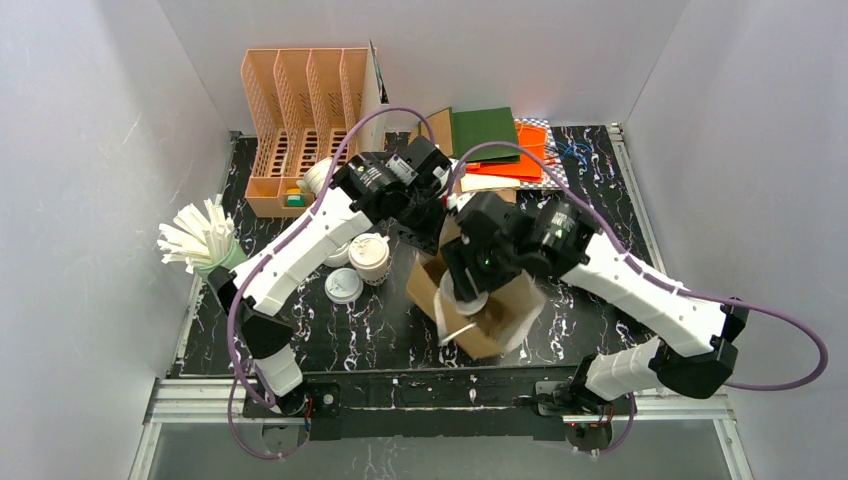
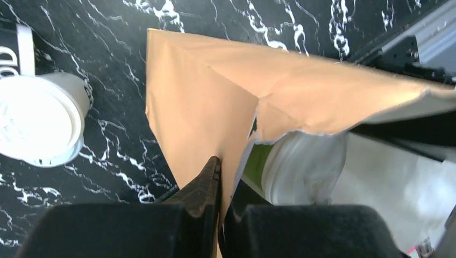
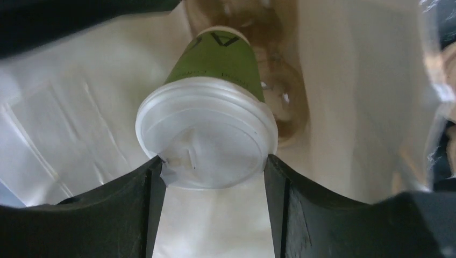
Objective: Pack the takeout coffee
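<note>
A brown paper bag lies open near the table's middle. My left gripper is shut on the bag's upper edge; in the left wrist view its jaws pinch the tan paper wall. My right gripper is at the bag's mouth, shut on a takeout coffee with green walls and a white sip lid. Both fingers press the lid's rim, and the cup points into the bag. The same cup shows through the bag's opening. Another lidded coffee stands left of the bag.
Loose white lids lie by the lidded cup. A green cup of white straws stands at the left edge. An orange slotted organiser is at the back left, with green and orange folders at the back.
</note>
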You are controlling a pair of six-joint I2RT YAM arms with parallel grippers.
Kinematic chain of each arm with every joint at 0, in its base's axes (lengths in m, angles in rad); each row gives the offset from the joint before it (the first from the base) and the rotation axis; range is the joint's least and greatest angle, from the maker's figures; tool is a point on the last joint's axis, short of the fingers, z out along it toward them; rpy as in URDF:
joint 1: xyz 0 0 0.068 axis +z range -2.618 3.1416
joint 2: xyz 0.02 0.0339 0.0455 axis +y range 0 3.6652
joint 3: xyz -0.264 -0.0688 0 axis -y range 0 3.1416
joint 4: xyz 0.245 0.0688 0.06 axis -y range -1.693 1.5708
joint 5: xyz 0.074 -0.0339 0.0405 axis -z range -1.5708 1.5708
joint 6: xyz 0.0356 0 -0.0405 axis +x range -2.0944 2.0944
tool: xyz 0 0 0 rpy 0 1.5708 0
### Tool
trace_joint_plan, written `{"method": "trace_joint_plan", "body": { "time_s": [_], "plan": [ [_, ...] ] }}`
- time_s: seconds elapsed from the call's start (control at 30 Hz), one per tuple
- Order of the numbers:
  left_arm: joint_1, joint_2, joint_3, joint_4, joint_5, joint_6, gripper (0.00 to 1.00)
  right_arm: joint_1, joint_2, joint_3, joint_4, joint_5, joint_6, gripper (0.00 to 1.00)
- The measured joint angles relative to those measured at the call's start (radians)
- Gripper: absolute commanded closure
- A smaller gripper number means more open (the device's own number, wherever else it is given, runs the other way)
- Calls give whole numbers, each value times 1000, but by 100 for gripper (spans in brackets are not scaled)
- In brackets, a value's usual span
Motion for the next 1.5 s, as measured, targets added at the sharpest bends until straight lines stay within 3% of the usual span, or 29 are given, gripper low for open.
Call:
{"method": "trace_joint_plan", "body": {
  "time_s": [0.17, 0.43, 0.67, 1.0, 1.3, 1.5],
  "plan": [
    [-32, -48, -27, -53, 43, 39, 100, 194, -46, -44, -4, 20, 57, 79],
    [-84, -195, -234, 49, 13, 69, 100, 308, -70, -102, 0, 105, 108, 81],
    [-103, -251, -256, 155, -92, 116, 100, 365, -64, -201, 93, 251, 139, 82],
    [-145, -251, -277, 240, -172, 155, 100, 379, -116, -317, 192, 433, 117, 81],
    [-151, -263, -406, 308, -118, 124, 100, 233, -166, -352, 199, 406, 164, 81],
    [-163, -285, -432, 347, -88, 96, 100, 220, -155, -351, 214, 389, 191, 81]
  ]
}}
